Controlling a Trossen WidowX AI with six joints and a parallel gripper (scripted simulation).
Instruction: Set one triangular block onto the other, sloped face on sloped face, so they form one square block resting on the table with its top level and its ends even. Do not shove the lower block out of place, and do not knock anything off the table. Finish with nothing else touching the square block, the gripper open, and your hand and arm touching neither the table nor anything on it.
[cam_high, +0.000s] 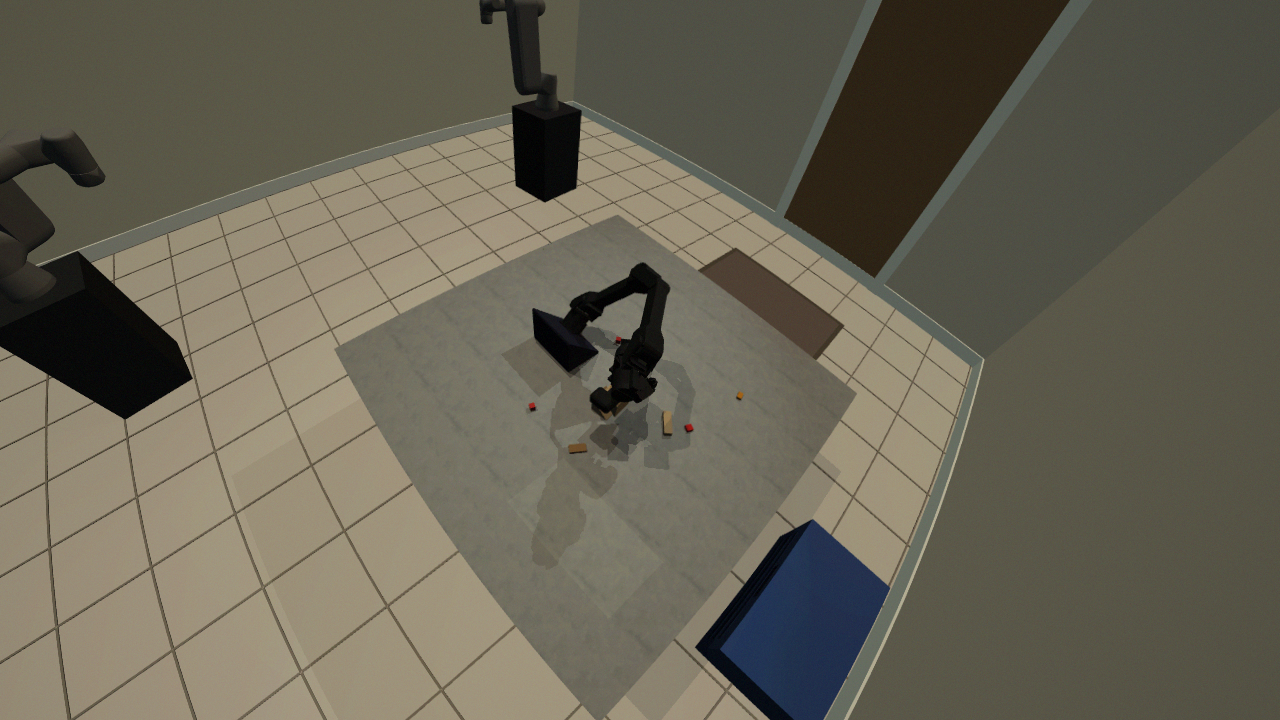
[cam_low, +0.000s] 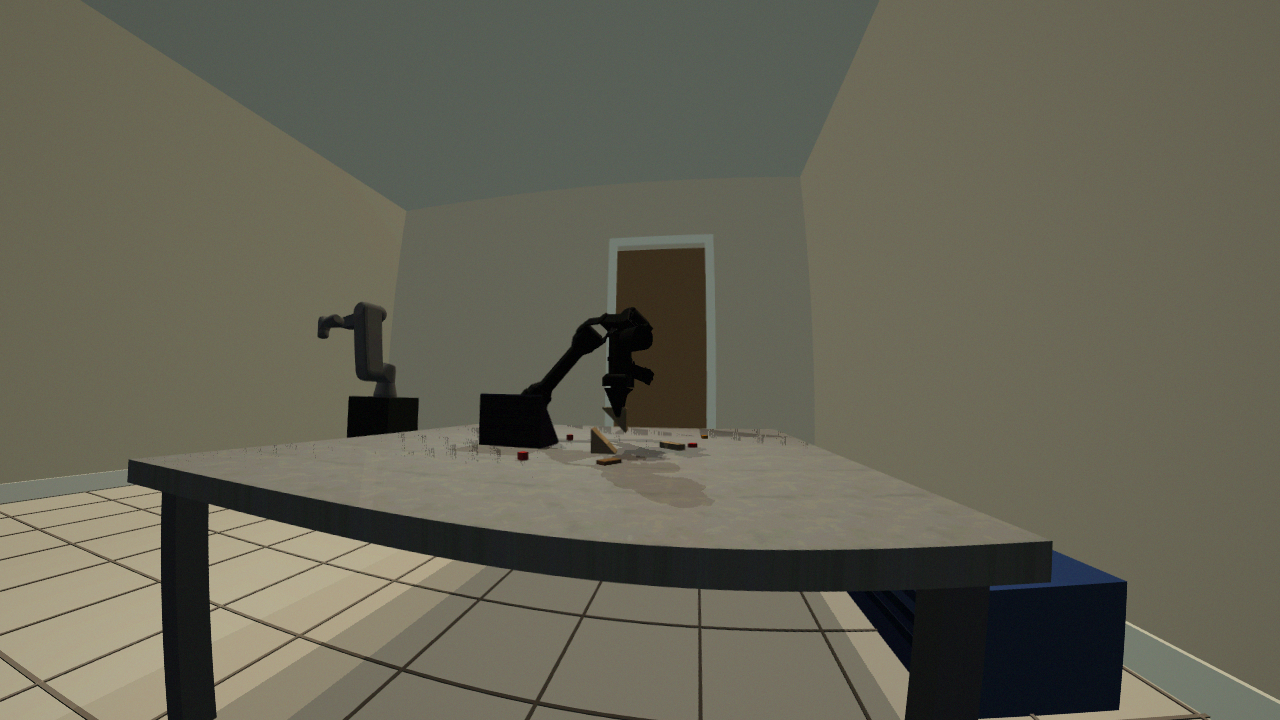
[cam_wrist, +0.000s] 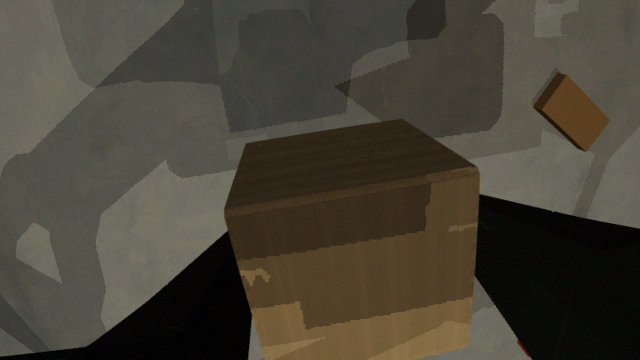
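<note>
My gripper (cam_high: 625, 402) (cam_low: 617, 415) (cam_wrist: 347, 221) is shut on a wooden triangular block (cam_low: 619, 420) (cam_wrist: 355, 260), which fills the middle of the wrist view with a broad face toward the camera. The held block is off the table, and in the exterior view its point is down. The other triangular block (cam_low: 599, 442) stands on the table with its slope facing right in the exterior view. The held block is above it and a little to its right there. In the top view a finger partly covers the lower block. It does not show in the wrist view.
A flat wooden block (cam_high: 577, 448) (cam_low: 608, 461) and another flat block (cam_high: 667, 423) (cam_low: 672, 445) lie nearby. Red cubes (cam_high: 531, 406) (cam_high: 689, 428) (cam_high: 617, 340) and an orange cube (cam_high: 739, 394) lie around them. The arm's dark base (cam_high: 562, 342) (cam_low: 514, 420) stands behind-left.
</note>
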